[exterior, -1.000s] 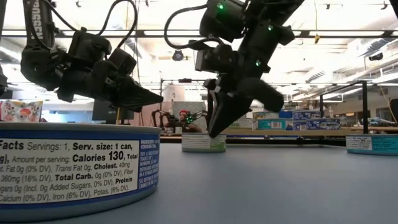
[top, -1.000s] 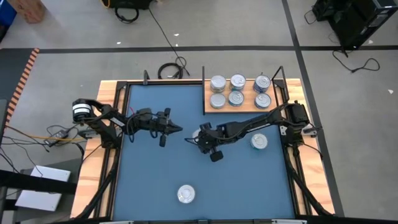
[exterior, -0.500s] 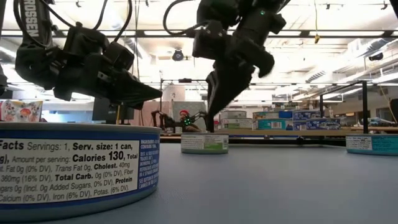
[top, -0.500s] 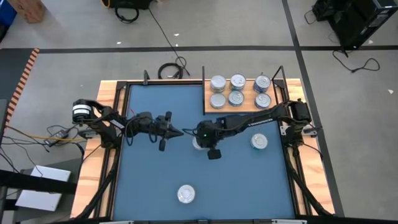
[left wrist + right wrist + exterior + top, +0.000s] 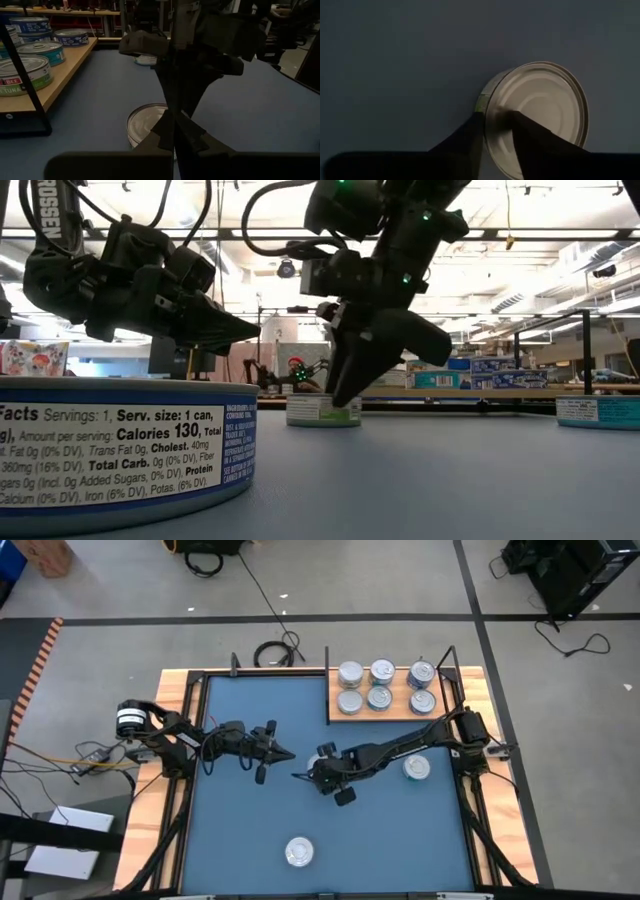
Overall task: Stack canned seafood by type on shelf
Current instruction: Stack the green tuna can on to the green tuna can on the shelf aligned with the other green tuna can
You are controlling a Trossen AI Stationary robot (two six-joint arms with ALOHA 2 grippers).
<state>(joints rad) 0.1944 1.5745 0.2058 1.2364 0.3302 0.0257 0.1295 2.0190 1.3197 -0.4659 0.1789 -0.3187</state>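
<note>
- We see six tins already standing on the wooden shelf [image 5: 392, 712] at the far edge of the table: a block of four [image 5: 365, 686] on one side and a pair [image 5: 422, 687] on the other, with a gap between the two groups.
- In the left wrist view, the shelf tins have teal and blue side labels, and one label reads "TUNA", so we judge that the two groups are two types (we cannot read the other labels).
- Three tins are not yet on the shelf. All three lie on the blue mat [image 5: 230, 840]: the middle tin [image 5: 322, 756], one tin under the right arm [image 5: 416, 768], and one tin near the front edge [image 5: 298, 852].
- The right gripper [image 5: 312, 776] is low over the mat, at the middle tin. In the right wrist view, its two dark fingers [image 5: 470, 142] stand close together at the rim of this tin [image 5: 537, 117], one outside the wall and one over the lid.
- We cannot tell if the fingers already pinch the rim or only touch it, and the tin rests flat on the mat in the low view.
- The left gripper [image 5: 272, 751] hovers over the mat beside the middle tin, and its fingers look pressed together to a point, holding nothing.
- In our judgement the task is about two thirds done: three tins must yet be carried to the shelf, and the pickup of the middle one is only starting.
</note>
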